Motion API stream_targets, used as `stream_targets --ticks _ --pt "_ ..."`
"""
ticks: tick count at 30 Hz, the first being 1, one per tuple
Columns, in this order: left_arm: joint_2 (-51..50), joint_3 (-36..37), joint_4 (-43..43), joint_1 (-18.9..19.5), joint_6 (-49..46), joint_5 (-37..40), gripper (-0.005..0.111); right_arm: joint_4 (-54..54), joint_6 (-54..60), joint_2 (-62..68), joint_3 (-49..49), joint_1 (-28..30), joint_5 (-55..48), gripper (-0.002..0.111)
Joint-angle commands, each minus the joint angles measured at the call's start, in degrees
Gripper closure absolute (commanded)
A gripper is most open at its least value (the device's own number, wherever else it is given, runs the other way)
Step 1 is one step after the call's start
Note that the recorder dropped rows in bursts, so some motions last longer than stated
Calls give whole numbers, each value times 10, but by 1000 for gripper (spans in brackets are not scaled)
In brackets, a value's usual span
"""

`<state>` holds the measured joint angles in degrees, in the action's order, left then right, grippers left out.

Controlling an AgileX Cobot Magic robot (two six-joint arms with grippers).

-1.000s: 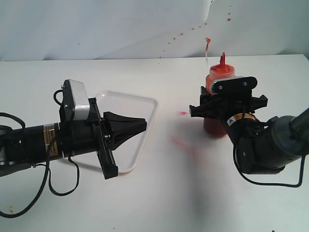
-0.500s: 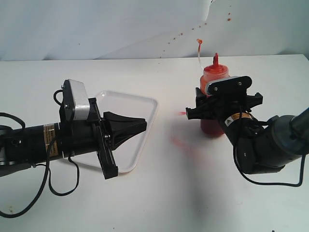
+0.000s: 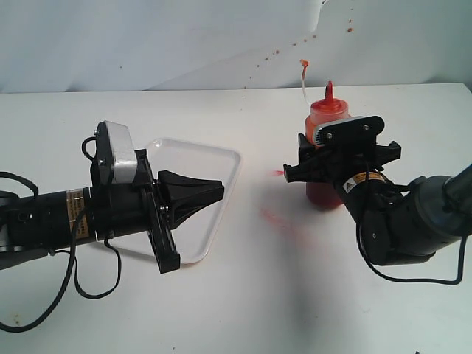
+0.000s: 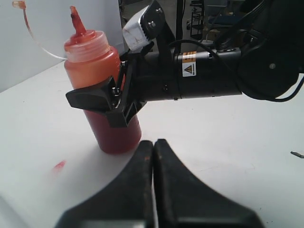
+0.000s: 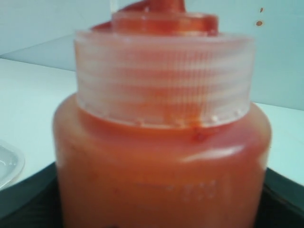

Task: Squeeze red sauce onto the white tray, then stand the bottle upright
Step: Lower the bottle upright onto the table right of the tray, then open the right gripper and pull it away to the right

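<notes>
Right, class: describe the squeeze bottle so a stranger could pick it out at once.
In the exterior view, on the white table, look right of the white tray, where the right tool clasps something. That is the squeeze bottle: translucent orange-red, darker red below, with a pointed red nozzle, the only container there.

Translucent glossy plastic bottle [image 3: 325, 116]; smooth white plastic tray [image 3: 223, 154].
</notes>
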<state>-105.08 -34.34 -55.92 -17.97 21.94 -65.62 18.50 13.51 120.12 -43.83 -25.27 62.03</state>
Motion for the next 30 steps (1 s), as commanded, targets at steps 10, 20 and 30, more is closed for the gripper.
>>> stream_targets --ticks 10,20,30 --pt "3 0 0 -3 -1 1 106 -10 -2 -6 -3 0 -32 33" --pt "3 0 -1 -3 -1 7 106 -10 -24 -6 -3 0 -33 33" --pt "3 0 1 -3 -1 30 106 -10 -41 -6 -3 0 -59 3"
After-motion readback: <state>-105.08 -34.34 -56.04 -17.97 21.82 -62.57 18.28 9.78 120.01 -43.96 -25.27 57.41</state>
